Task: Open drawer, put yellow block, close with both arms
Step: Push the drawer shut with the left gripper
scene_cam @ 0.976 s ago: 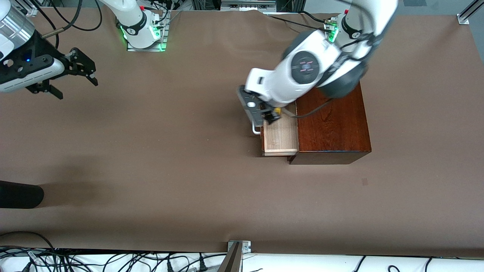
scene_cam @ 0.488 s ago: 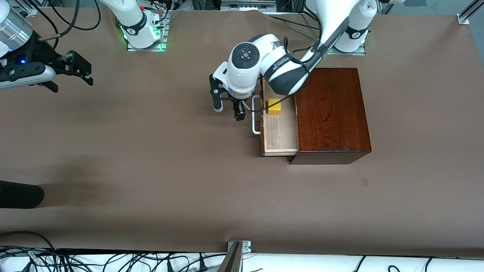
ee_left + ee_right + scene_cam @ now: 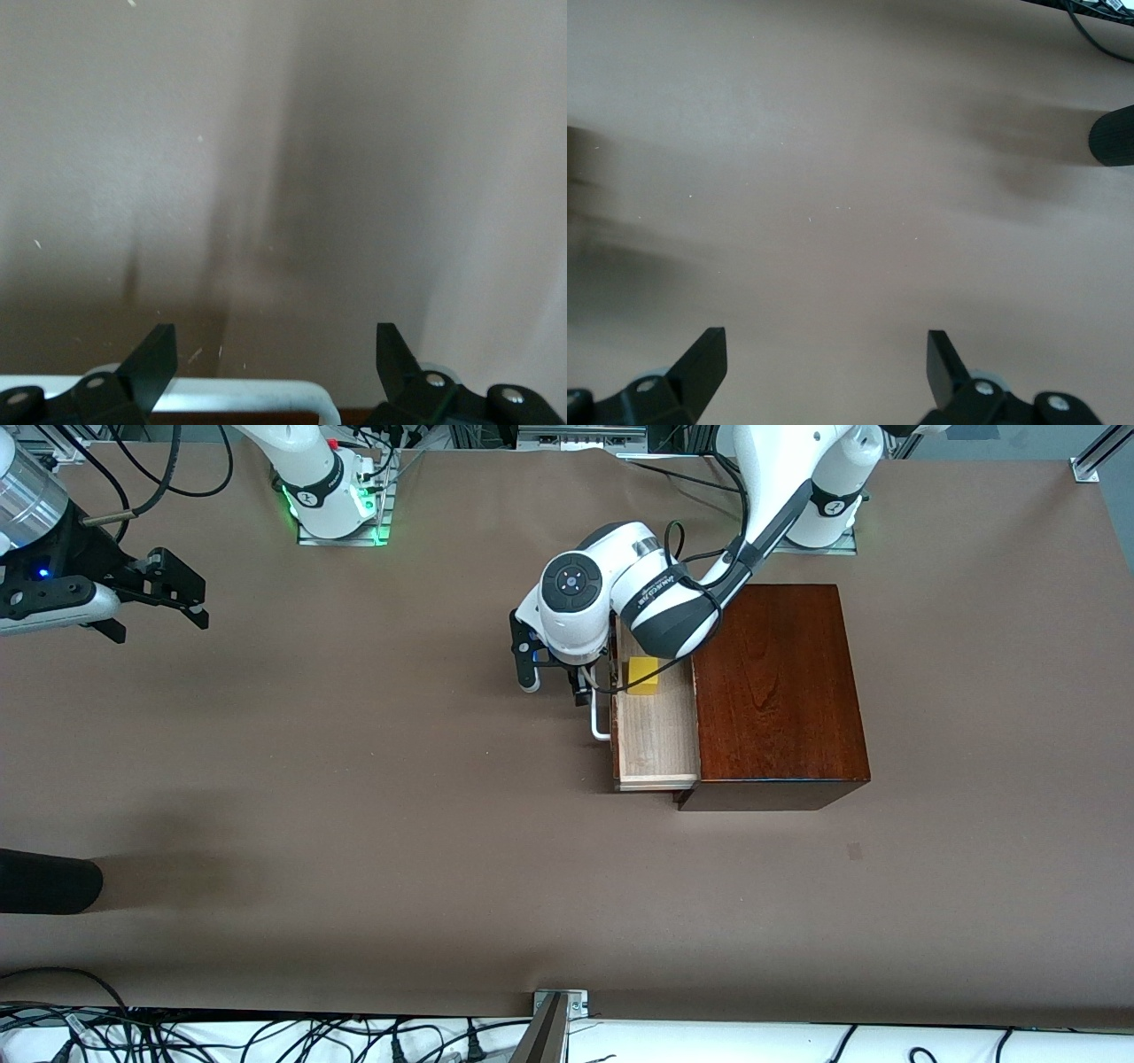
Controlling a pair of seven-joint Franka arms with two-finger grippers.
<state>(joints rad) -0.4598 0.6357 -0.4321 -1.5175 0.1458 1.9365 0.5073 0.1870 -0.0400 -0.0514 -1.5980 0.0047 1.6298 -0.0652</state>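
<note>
The drawer stands pulled out of the dark mahogany box, its white bar handle facing the right arm's end of the table. The yellow block lies in the pale tray, about midway along, toward the handle side. My left gripper is open and empty, low over the table just in front of the drawer. In the left wrist view the handle lies between the fingertips, untouched. My right gripper is open and empty, waiting over the table's right-arm end.
A black cylindrical object juts in near the right arm's end, nearer the front camera; it also shows in the right wrist view. Cables run along the table's edges. Brown table spreads wide in front of the drawer.
My left gripper let the yellow block go into the drawer, swung out over the table in front of it, then edged back toward the handle. My right gripper drifted slightly outward.
</note>
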